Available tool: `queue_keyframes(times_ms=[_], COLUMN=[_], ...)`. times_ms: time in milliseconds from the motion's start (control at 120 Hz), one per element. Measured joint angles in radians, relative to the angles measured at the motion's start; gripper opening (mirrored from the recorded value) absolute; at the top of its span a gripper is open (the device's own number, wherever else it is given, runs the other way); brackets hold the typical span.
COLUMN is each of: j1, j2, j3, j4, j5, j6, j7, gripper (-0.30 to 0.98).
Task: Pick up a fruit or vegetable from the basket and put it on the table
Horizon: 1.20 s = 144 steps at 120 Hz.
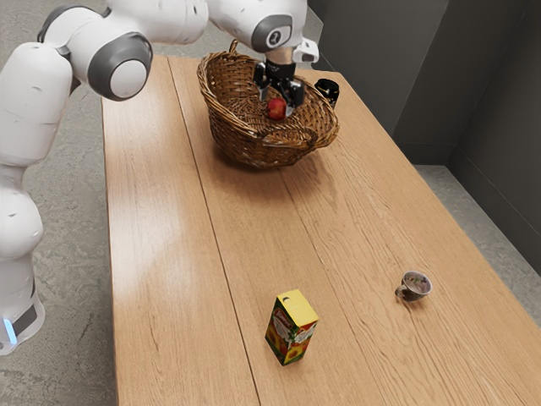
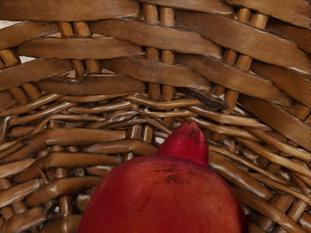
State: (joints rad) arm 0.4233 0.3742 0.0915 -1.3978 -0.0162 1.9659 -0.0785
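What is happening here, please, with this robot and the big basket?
A robot arm is reaching into the wicker basket, with its hand right at a red fruit, which looks like a pomegranate. I cannot tell whether the hand has a firm hold on it. The fruit is within the basket, not yet on the table. A carton and a small cup stand on the table, away from the hand.

hand (image 1: pixel 277 102) at red fruit (image 1: pixel 275 109), basket (image 1: pixel 254 148), carton (image 1: pixel 290 330)
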Motion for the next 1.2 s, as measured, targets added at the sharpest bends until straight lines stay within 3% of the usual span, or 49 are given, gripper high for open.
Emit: queue_keyframes(times_ms=[442,625,742,908,1033,1200], j1=[-0.003,-0.007,-0.008,-0.062,-0.161,-0.138], j2=[0.022,0.018,0.005,-0.247,-0.378,-0.381], j3=[-0.001,0.0,0.0,0.006,-0.017,-0.215], j4=[-0.011,-0.016,-0.028,-0.207,-0.232,-0.179], j5=[-0.014,-0.016,-0.006,0.033,0.089,0.109], j6=[0.042,0.049,0.051,0.052,0.048,0.043], j7=[0.025,0.014,-0.011,-0.067,-0.119,-0.186], gripper=[0.68,0.37,0.3,0.29,0.31,0.3])
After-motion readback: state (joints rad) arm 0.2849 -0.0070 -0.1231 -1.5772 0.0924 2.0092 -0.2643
